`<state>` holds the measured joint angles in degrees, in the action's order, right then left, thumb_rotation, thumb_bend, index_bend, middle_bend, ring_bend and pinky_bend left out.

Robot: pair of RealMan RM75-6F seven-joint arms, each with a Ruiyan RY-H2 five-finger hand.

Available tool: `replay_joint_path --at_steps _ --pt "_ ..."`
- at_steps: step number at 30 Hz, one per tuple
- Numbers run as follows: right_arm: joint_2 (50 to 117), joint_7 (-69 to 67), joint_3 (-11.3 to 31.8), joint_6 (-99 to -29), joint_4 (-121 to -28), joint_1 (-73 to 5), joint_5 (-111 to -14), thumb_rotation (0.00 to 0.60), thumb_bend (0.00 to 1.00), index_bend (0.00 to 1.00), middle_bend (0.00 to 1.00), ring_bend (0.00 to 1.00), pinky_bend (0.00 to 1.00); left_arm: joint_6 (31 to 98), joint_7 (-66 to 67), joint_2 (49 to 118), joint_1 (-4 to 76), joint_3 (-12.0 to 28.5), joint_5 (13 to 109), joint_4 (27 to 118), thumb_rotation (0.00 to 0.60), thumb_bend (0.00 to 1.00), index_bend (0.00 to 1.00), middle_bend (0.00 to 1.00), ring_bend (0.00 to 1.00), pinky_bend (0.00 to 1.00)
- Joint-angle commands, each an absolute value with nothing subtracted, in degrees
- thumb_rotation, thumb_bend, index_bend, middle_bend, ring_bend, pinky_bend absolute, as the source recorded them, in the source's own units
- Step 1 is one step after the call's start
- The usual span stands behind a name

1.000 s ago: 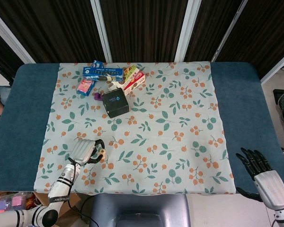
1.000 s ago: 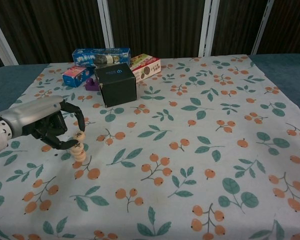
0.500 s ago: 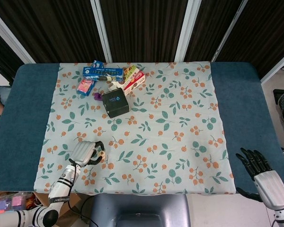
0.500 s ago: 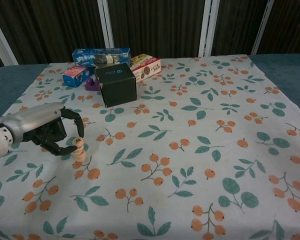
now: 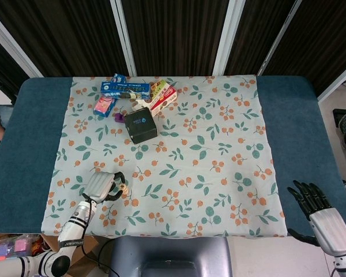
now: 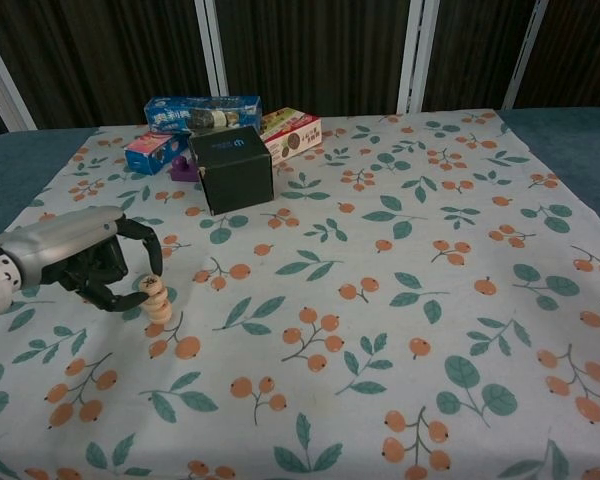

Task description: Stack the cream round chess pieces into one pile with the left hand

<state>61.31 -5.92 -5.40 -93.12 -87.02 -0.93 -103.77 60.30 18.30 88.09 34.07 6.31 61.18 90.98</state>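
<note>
Dark curtain panels behind; worktop (image 5: 23, 144) is blue with a floral cloth (image 5: 219, 144) over the middle.

Stack (image 6: 155, 300) of cream chess pieces stands upright on the cloth near the worktop's front-left corner. Looks like three or four discs; exact count is too small to tell. No other loose cream pieces visible on the cloth in either view.

Left robot hand (image 6: 90, 262) sits just beside the stack on its left, fingers curled toward it. Fingertips (image 6: 140, 296) are at or almost at the pile's side; contact can't be confirmed from the chest view. Nothing visibly carried in the hand. Whether it's pinching the pile or just cupping around it, I can't tell.

Right robot hand (image 5: 317, 210) is parked off the worktop's front-right corner, fingers spread, holding nothing.

Clutter at the back-left of the cloth: black box (image 6: 232, 168), blue carton (image 6: 202, 112), red-and-cream box (image 6: 290, 133), small pink-blue box (image 6: 152, 152), purple bit (image 6: 185, 168). All well apart from the stack.

Judgement: stacking step looks done or nearly done; this is the release/steady phase. Next move calls for opening the fingers away from the pile and pulling the hand back left without dragging across the discs. Risk: a fingertip catching the top piece and tipping the column, since it's narrow and tall.
</note>
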Motion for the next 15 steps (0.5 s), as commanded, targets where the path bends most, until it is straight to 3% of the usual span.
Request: replay_joint_path --at_steps 1,15 --pt "61.34 -5.84 -5.39 -93.11 -87.06 -0.94 -103.78 0.600 0.14 0.00 0.00 0.00 0.00 60.27 18.30 88.04 34.04 6.28 61.28 91.04 0.600 0.37 0.46 1.00 1.00 1.00" --pt "61.41 -5.85 -5.34 -93.31 -86.99 -0.87 -103.79 0.600 0.14 0.00 0.00 0.00 0.00 61.22 17.90 86.73 33.49 6.37 62.80 92.91 0.600 0.37 0.38 1.00 1.00 1.00"
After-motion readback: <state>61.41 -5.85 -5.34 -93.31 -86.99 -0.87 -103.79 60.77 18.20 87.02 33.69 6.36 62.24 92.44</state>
